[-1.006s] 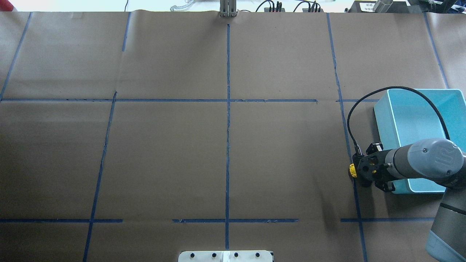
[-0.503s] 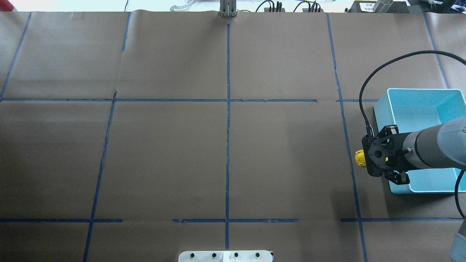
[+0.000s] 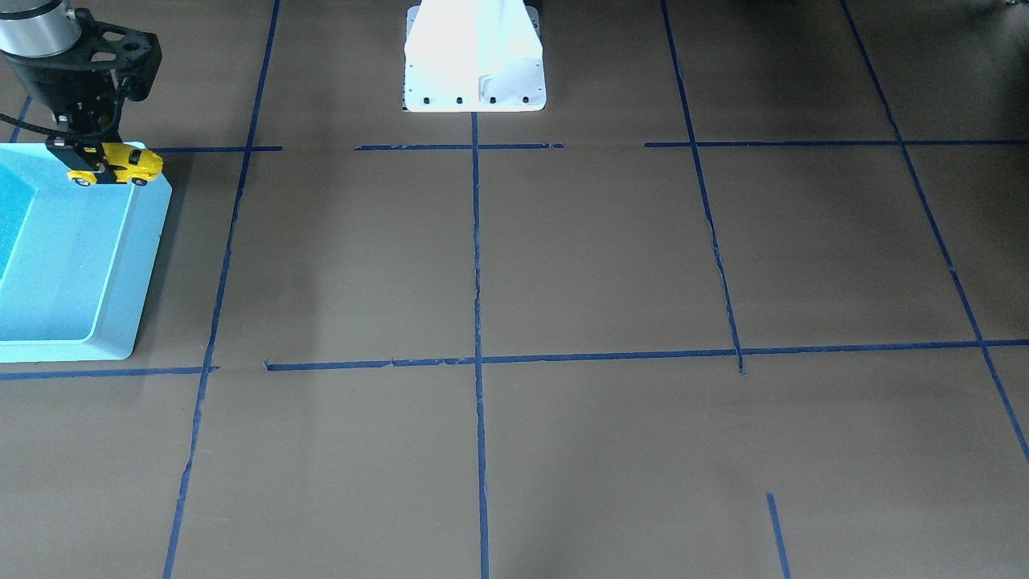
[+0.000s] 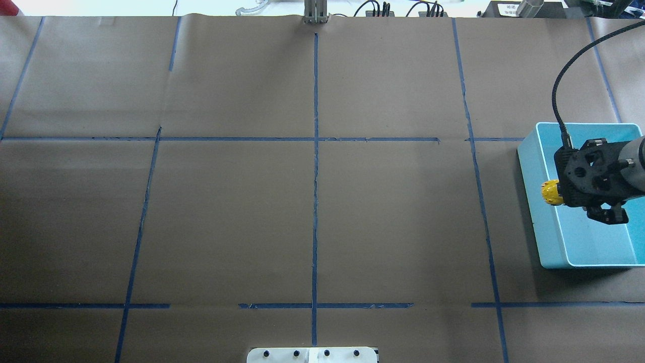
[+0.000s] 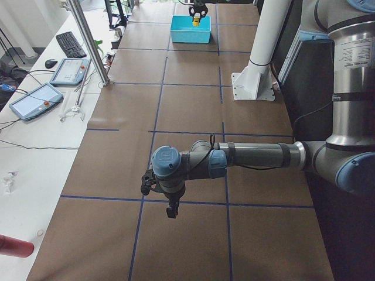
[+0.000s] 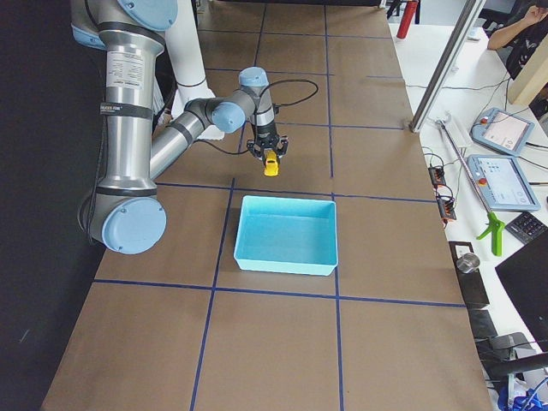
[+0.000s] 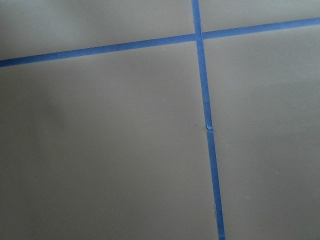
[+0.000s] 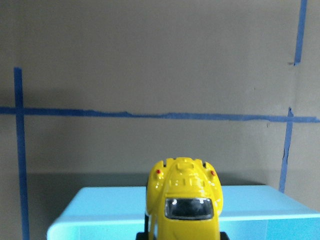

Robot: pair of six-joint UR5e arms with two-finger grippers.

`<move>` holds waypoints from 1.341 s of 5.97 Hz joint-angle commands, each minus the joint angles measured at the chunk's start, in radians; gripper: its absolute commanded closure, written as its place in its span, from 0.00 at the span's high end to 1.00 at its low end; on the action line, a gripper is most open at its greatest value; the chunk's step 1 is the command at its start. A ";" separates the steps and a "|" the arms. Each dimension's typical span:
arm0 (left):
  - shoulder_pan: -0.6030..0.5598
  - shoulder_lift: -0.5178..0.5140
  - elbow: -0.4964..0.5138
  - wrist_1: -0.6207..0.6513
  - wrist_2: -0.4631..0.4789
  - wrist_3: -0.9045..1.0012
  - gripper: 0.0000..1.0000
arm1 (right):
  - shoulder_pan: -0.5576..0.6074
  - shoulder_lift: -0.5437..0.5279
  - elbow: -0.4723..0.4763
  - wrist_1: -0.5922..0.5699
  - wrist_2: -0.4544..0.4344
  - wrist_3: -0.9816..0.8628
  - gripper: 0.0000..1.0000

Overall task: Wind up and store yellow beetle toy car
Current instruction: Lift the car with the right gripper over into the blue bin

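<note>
Front-facing view: the right gripper (image 3: pixel 85 162) is closed narrowly on one end of the yellow beetle toy car (image 3: pixel 125 166). The car hangs level in the air over the corner of the light blue bin (image 3: pixel 149 241) nearest the robot, with its free end toward the table's middle.
Overhead view: the car's rounded end pokes out from under the wrist, above the bin wall on the table-centre side. A black cable (image 4: pixel 554 96) arcs up from the wrist.
Exterior left view: the left gripper (image 5: pixel 170 209) hangs high over the brown paper (image 5: pixel 187 93), well apart from the bin. I cannot tell how wide it stands.
Exterior right view: the car hangs under the near arm's wrist, raised clear of the bin.
Left wrist view: brown paper crossed by blue tape lines (image 7: pixel 205 125).
Right wrist view: the car sits low and centred, dark window toward the camera, with the bin's rim beneath it.
</note>
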 commanded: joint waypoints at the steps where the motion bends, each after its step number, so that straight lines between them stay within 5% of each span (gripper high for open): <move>1: 0.000 -0.005 0.006 0.000 0.000 -0.003 1.00 | 0.109 -0.014 -0.175 0.074 0.020 -0.135 0.00; 2: 0.000 -0.005 0.006 0.000 -0.001 -0.006 1.00 | 0.161 -0.048 -0.337 0.292 0.108 -0.140 0.00; 3: 0.000 -0.005 0.004 0.000 -0.002 -0.008 1.00 | 0.160 -0.057 -0.389 0.365 0.117 -0.125 0.00; 6: 0.000 -0.005 0.007 0.000 -0.002 -0.006 1.00 | 0.073 0.022 -0.518 0.374 0.115 -0.083 0.01; 8: 0.000 -0.005 0.010 -0.005 -0.002 -0.006 1.00 | 0.052 0.036 -0.524 0.375 0.117 -0.082 0.02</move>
